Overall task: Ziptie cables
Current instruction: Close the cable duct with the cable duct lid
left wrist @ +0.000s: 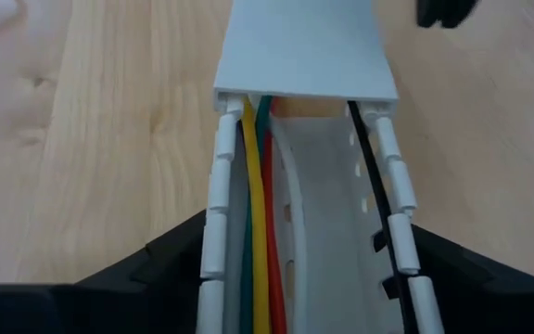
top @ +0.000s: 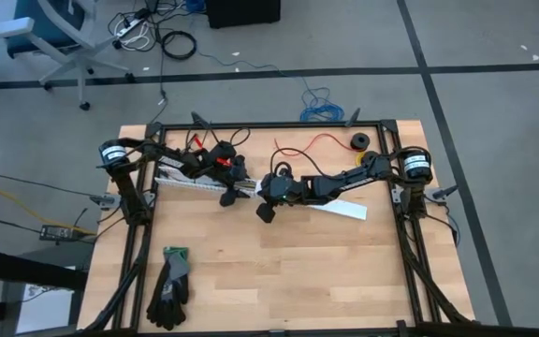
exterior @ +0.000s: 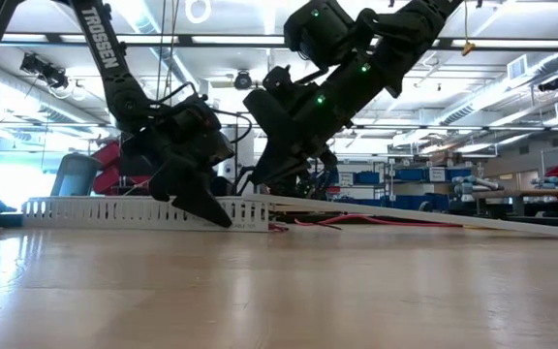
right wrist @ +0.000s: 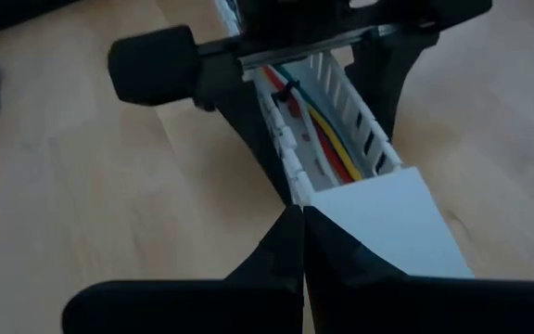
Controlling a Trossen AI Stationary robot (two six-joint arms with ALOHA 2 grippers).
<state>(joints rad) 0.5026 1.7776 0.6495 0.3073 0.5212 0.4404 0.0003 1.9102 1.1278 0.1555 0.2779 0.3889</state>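
Observation:
The cables (left wrist: 258, 232), yellow, green, red and one black, lie lengthwise inside a white slotted channel (top: 190, 180) that rests on the table at the far left. A flat white cover strip (top: 344, 208) has one end on the channel's right end (left wrist: 304, 56). From there it slants down toward the table's right (exterior: 434, 215). My left gripper (top: 227, 190) straddles the channel just short of the cover. My right gripper (top: 260, 192) is shut at the cover's end; its wrist view shows the cables (right wrist: 332, 148) beyond. My left gripper has one finger (left wrist: 156, 274) outside each slotted side wall (left wrist: 213, 250) of the channel, clasping it across its width. The fingers slant down from the table's left and lie along the channel. The channel stays flat on the table. My right gripper sets its shut fingertips (right wrist: 302, 218) against the corner of the cover's end (right wrist: 327, 197), where it lies over the channel's side wall. The fingers slant down from the table's right. The cover's end rests on the channel.
A pair of black and green gloves (top: 171, 285) lies near the front left. A loose red wire (top: 316, 142) and a black roll (top: 358, 142) sit at the far edge. Black frame rails (top: 410, 243) run along the table's sides. Bare wood fills the middle and front.

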